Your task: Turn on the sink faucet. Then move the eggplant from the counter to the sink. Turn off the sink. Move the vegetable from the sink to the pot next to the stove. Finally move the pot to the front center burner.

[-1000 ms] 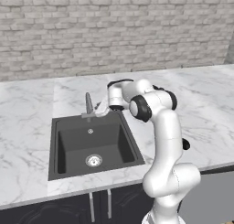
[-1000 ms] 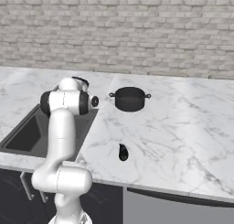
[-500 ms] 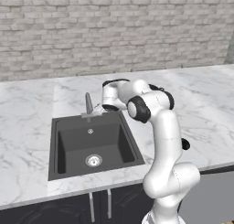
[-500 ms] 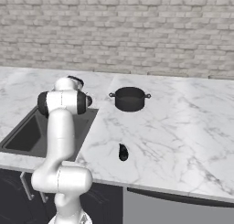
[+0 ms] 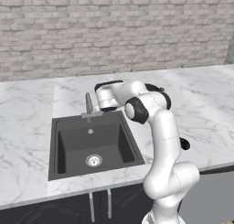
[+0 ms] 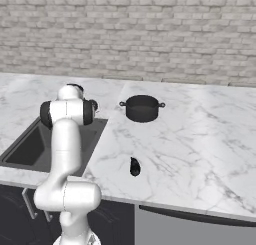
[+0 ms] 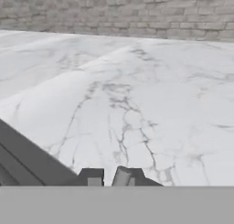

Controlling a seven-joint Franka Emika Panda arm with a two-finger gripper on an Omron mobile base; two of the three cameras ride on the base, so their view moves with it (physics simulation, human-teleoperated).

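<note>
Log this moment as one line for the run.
phase: faucet on | gripper: shut, at sink faucet | eggplant: on counter | sink: no water visible

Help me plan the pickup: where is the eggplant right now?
In the right base view the eggplant lies on the counter near its front edge, right of the sink and in front of the black pot.

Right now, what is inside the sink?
The sink holds just its round silver drain and a small fitting on the back wall. No running water shows; the near wall's inside is hidden.
</note>
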